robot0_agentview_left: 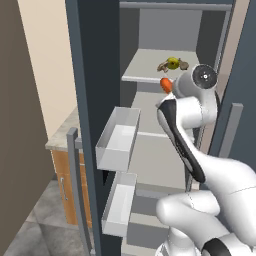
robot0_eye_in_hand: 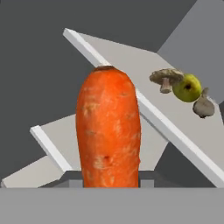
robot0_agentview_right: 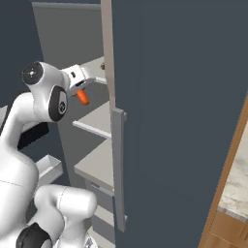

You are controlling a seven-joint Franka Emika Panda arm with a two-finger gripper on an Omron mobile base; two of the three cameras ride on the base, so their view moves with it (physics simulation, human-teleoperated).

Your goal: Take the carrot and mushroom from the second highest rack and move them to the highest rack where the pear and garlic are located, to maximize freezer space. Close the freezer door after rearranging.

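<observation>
Freezer open, grey racks; top rack (robot0_agentview_left: pixel 150 65) holds mushroom (robot0_eye_in_hand: pixel 165 78), pear (robot0_eye_in_hand: pixel 187 87), garlic (robot0_eye_in_hand: pixel 204 106). Gripper (robot0_agentview_right: pixel 83 88) clamped on carrot (robot0_eye_in_hand: pixel 108 127), just below/front of top rack edge. Right base cam: door handle (robot0_agentview_right: pixel 118 164) and wood counter (robot0_agentview_right: pixel 232 193).

We see the carrot (robot0_eye_in_hand: pixel 108 127) standing up between the pincer's (robot0_eye_in_hand: pixel 109 177) fingers, in front of the edge of the highest rack (robot0_agentview_left: pixel 145 65) and just below its level. On that rack, toward its right front, the mushroom (robot0_eye_in_hand: pixel 165 78), the pear (robot0_eye_in_hand: pixel 187 87) and the garlic (robot0_eye_in_hand: pixel 203 107) sit in a tight cluster, the pear between the other two. The second highest rack (robot0_agentview_left: pixel 150 112) lies below. Two door bins (robot0_agentview_left: pixel 117 137) hang on the open door to our left, one above the other.
</observation>
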